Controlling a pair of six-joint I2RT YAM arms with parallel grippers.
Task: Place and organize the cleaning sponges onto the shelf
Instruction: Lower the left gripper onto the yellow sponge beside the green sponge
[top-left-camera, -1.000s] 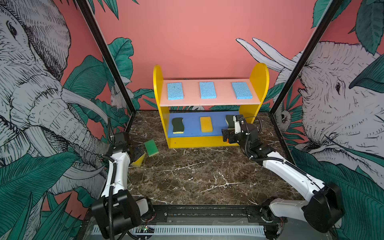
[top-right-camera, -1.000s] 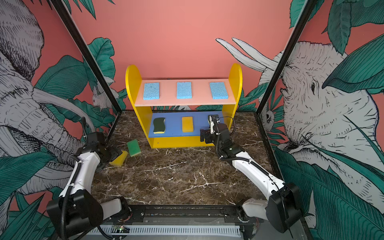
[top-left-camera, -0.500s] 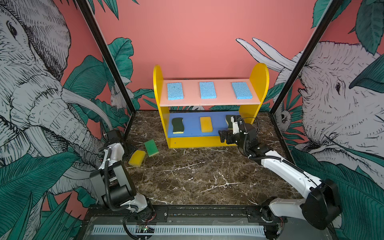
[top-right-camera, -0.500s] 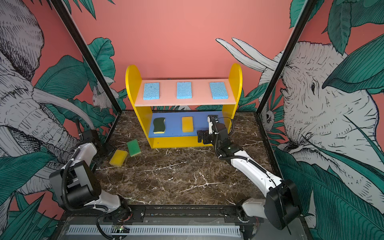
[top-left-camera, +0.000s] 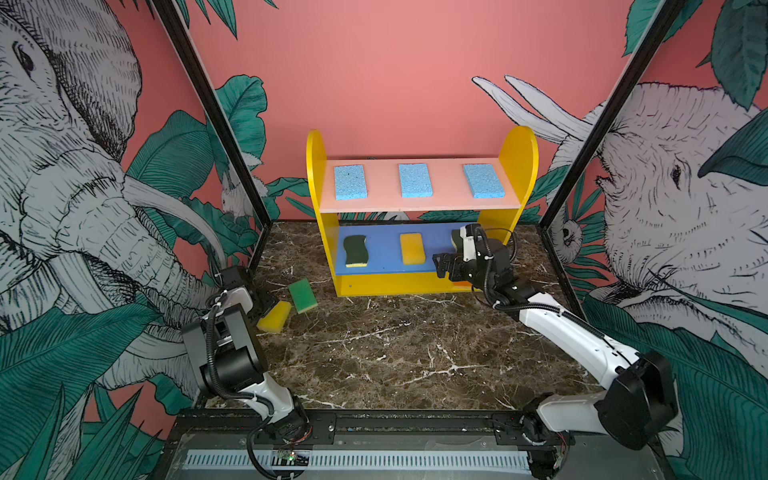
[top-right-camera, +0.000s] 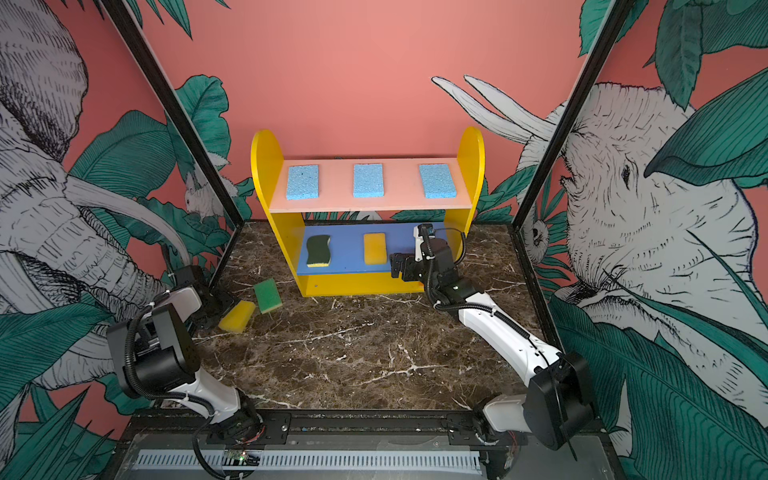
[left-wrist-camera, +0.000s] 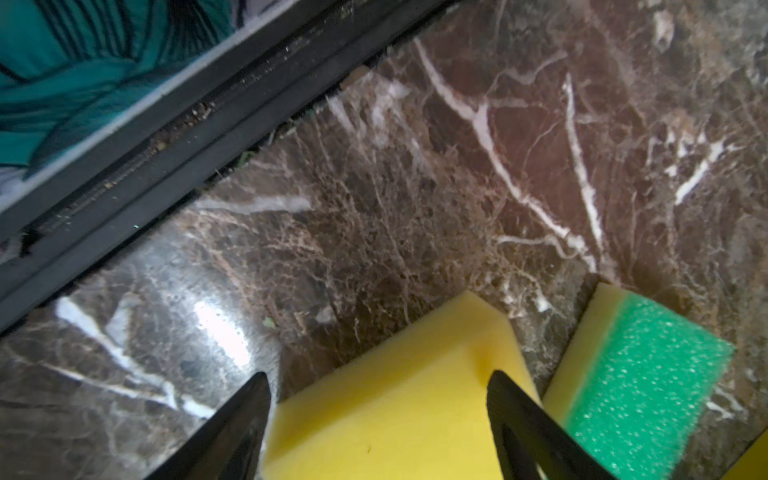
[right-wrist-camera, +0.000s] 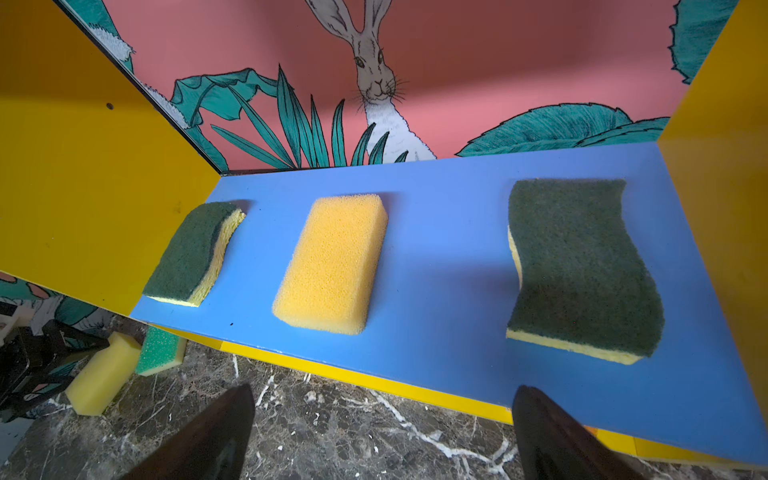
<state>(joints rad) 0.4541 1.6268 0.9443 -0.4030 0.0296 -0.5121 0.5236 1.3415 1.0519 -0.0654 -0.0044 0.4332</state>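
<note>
The shelf (top-left-camera: 515, 166) stands at the back with three light-blue sponges (top-left-camera: 414, 180) on its pink top board. Its blue board (right-wrist-camera: 436, 249) carries two wavy dark-green sponges (right-wrist-camera: 582, 266) (right-wrist-camera: 195, 253) and an orange-yellow sponge (right-wrist-camera: 332, 266). On the floor at the left lie a yellow sponge (top-left-camera: 274, 316) (left-wrist-camera: 395, 395) and a bright green sponge (top-left-camera: 303, 295) (left-wrist-camera: 640, 374). My left gripper (left-wrist-camera: 378, 382) (top-left-camera: 268, 303) straddles the yellow sponge, one finger denting its corner. My right gripper (right-wrist-camera: 382, 399) (top-left-camera: 442, 266) hangs open and empty before the blue board's front edge.
A black frame rail (left-wrist-camera: 166, 137) and the patterned left wall run close behind the left gripper. The marble floor (top-left-camera: 395, 353) spreads out in front of the shelf. The shelf's yellow side panel (right-wrist-camera: 727, 208) stands close beside the right gripper.
My left arm folded back toward the left wall, and its jaws narrowed onto the yellow sponge. The right gripper shifted slightly left along the blue board's front edge, still open.
</note>
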